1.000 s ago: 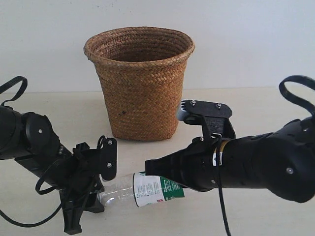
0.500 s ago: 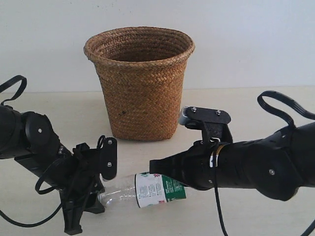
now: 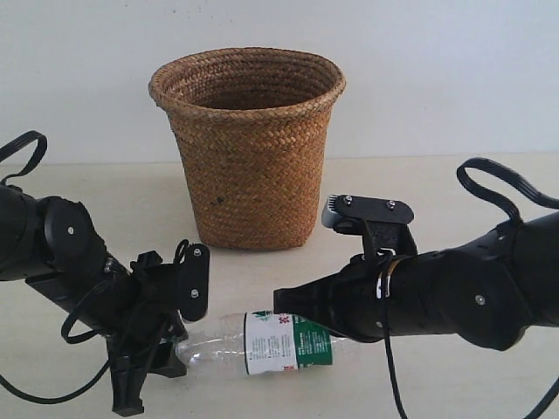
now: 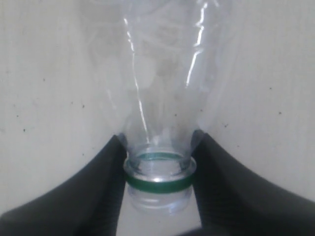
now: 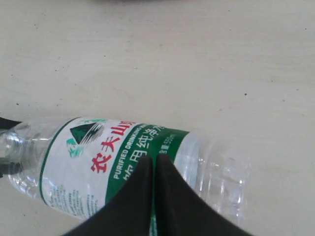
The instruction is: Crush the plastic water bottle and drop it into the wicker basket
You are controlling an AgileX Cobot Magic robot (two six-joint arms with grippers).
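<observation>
The plastic water bottle [image 3: 262, 343] lies on its side on the table, clear with a white-and-green label. My left gripper [image 3: 177, 346] is shut on its neck; in the left wrist view the fingers [image 4: 106, 172] clamp the bottle [image 4: 157, 88] just above the green neck ring [image 4: 157, 185]. My right gripper [image 3: 281, 302] is shut, fingers together with nothing between them, its tip resting on top of the label. The right wrist view shows that tip [image 5: 155, 161] over the bottle [image 5: 93, 162]. The wicker basket [image 3: 249, 148] stands upright behind both arms.
The pale tabletop [image 3: 489, 188] runs back to a white wall. The black right arm [image 3: 454, 297] stretches in from the right, with a cable loop [image 3: 515, 183] above it. A cable loop [image 3: 22, 153] also rises off the left arm.
My right gripper has come down and the bottle's labelled end has dropped with it, from tilted up to lying flat on the table. The left gripper has kept its hold.
</observation>
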